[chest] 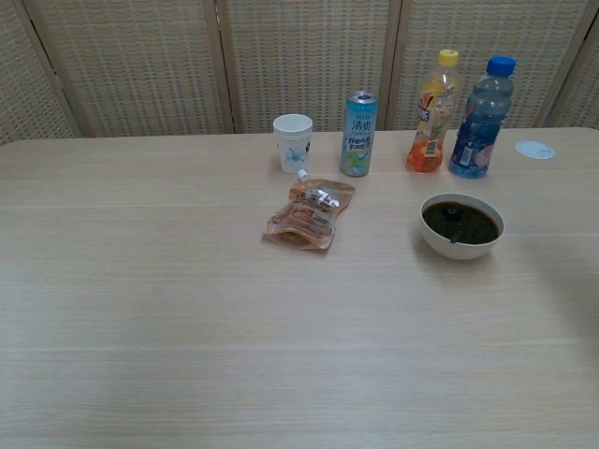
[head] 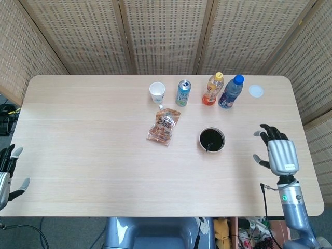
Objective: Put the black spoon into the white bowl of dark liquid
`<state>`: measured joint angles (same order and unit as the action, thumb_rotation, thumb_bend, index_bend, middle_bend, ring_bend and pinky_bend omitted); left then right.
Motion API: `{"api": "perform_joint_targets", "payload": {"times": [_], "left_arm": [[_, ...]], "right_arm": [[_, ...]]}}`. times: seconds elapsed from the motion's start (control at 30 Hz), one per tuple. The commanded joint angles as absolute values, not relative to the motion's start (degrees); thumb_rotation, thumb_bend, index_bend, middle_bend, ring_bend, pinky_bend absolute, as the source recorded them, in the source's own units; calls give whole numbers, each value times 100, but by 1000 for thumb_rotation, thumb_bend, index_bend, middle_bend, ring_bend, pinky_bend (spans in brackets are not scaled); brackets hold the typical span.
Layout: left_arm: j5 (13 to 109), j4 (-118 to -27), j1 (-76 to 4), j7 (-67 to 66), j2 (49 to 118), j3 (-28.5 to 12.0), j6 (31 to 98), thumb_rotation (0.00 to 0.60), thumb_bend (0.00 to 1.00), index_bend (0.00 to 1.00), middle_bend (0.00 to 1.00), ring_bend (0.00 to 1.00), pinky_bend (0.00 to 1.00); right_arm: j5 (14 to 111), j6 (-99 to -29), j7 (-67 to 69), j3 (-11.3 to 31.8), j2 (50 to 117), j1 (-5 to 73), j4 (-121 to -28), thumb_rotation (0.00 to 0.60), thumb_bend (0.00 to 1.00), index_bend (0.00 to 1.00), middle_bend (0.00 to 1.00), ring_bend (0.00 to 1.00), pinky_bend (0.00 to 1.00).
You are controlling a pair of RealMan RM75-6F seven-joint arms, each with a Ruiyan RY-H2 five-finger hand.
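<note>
Wooden table [head: 93,135]: bowl [head: 212,140], pouch [head: 164,126], drinks [head: 207,91].

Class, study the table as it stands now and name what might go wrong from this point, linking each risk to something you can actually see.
1. The white bowl is filled with dark liquid close to its rim; any knock might slop it onto the table.
2. The black spoon lies in the liquid against the rim; a jolt might tip it out.
3. The right hand hovers open to the bowl's right; a careless sweep could hit the bowl or the blue-capped bottle.

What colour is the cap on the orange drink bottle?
Yellow; the cap shows best in the chest view.
</note>
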<state>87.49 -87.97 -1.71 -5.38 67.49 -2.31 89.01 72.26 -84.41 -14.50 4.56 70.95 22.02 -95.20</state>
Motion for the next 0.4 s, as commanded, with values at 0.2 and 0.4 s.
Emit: {"api": "perform_joint_targets", "payload": {"times": [0.2,0.4], "left_arm": [[8896,-8851,-168,-588,6780,-170,8979,600,333,0,0,0,0],[8945,-8925,-151,-634,6778,-70,8922,600,332,0,0,0,0]], "right_arm": [[7415,-8751,-1841,66,6941,1652,-9792,600,322,226,101,26,121],[7459,-8800,-1930,-100,6901,1377,-9905,600,322,182,56,0,68]]}}
